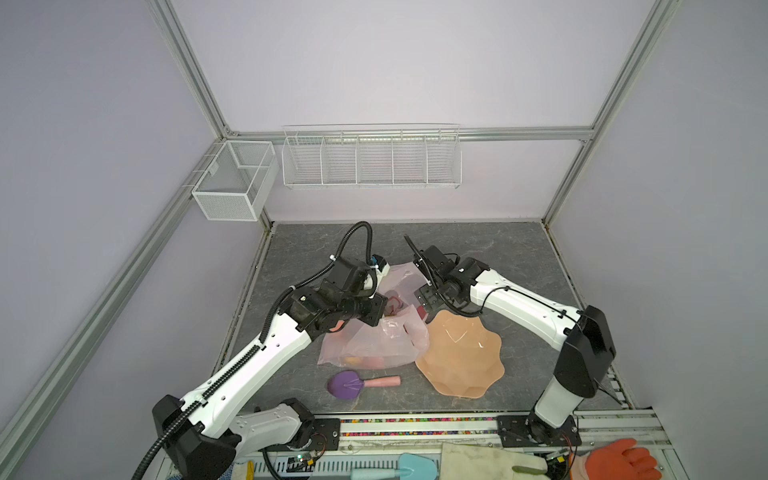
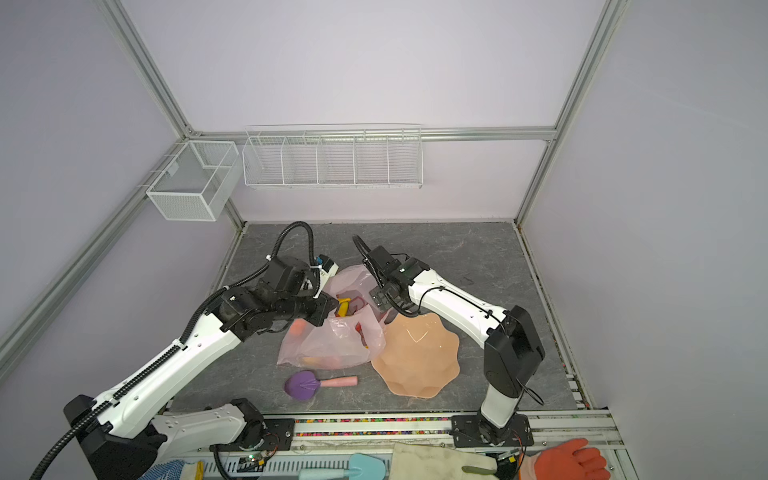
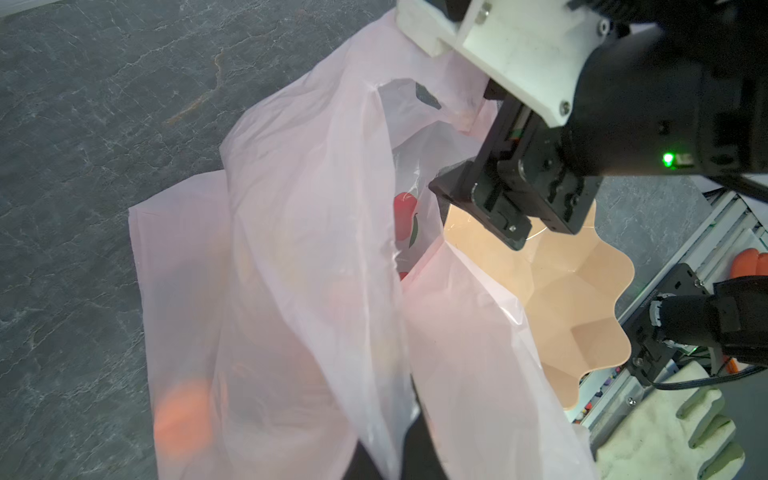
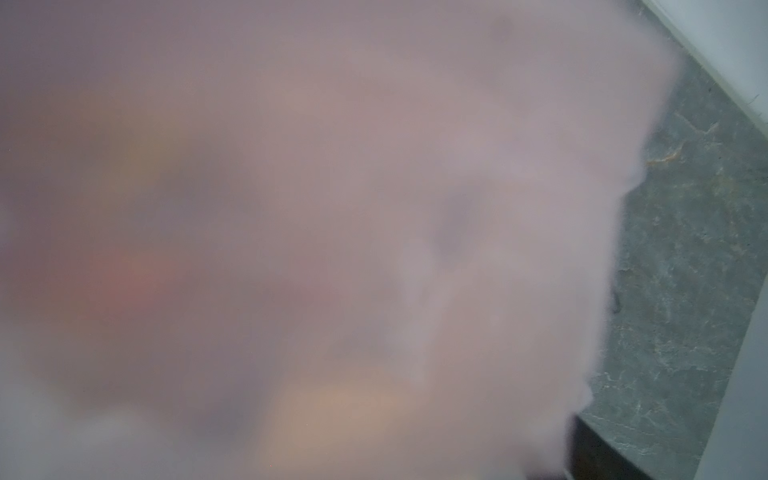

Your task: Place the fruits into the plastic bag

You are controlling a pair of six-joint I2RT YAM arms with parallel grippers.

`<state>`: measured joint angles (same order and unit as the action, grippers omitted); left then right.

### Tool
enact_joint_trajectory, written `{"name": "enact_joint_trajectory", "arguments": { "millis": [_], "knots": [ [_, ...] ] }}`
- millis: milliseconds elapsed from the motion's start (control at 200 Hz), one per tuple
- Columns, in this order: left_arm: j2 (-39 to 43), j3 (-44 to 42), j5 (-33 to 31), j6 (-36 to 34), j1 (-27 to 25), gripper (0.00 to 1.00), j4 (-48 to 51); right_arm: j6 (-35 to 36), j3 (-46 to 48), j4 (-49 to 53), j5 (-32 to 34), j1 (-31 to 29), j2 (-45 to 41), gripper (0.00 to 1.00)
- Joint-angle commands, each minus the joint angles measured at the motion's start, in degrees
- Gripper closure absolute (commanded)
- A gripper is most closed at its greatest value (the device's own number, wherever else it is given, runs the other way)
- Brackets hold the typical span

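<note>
**Bag and grippers.** The plastic bag [image 1: 374, 345] lies on the dark tabletop [image 1: 498, 270] between my two arms, touching the peach wavy-edged bowl [image 1: 461, 365]. My left gripper [image 1: 373, 311] is closed on the film of the bag's rim and holds the mouth raised. My right gripper [image 3: 478, 212] stands with jaws apart at the opposite side of the mouth, over the bowl's edge, with nothing visible between them. The fruits [image 2: 343, 307] lie inside the bag, below both grippers. A yellow piece shows at the mouth, and an orange piece [image 3: 183, 415] glows through the film. The bag's film veils the right wrist view.
</note>
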<state>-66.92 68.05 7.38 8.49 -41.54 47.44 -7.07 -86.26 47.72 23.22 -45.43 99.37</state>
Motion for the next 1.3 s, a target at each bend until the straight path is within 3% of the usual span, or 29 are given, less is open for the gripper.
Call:
{"name": "enact_joint_trajectory", "arguments": {
  "millis": [0, 435, 760, 920, 1045, 1115, 1160, 1245, 1295],
  "knots": [
    [-0.23, 2.14, -0.13, -0.33, -0.21, 1.0, 0.98, 4.08, -1.43, 0.29, 2.73, 0.93, 1.48, 0.06],
    [-0.15, 1.47, -0.68, -0.05, -0.21, 1.0, 1.01, 2.59, 2.06, 1.17, 4.8, 1.33, -6.14, 0.08],
    [0.29, 1.56, -0.78, -0.19, -0.21, 1.0, 1.82, 3.29, 2.59, 0.79, 7.54, 2.1, -6.04, 0.08],
    [0.83, 1.12, -0.87, 0.03, -0.21, 1.0, 1.78, 3.64, 3.39, -0.3, 3.57, 3.77, -4.7, 0.08],
    [1.11, 1.12, -0.66, 0.03, -0.21, 1.0, 1.89, 3.4, 3.66, -1.15, 0.54, 4.98, -3.23, 0.0],
    [1.42, 1.36, -0.78, 0.26, -0.21, 1.0, 1.95, 3.45, 3.82, -2.26, -2.17, 5.6, -3.22, 0.14],
    [1.68, 2.15, -0.48, 0.66, -0.21, 0.98, 2.19, 3.62, 3.77, -3.05, -4.36, 5.87, -3.37, 0.29],
    [2.17, 4.35, 1.02, 0.95, -0.21, 0.79, 2.38, 4.01, 3.9, -4.27, -7.64, 5.82, -3.96, 0.65],
    [1.98, 6.53, 1.49, 1.08, -0.21, 0.64, 3.06, 3.77, 3.95, -4.48, -8.14, 5.83, -4.17, 0.79]
  ]
}}
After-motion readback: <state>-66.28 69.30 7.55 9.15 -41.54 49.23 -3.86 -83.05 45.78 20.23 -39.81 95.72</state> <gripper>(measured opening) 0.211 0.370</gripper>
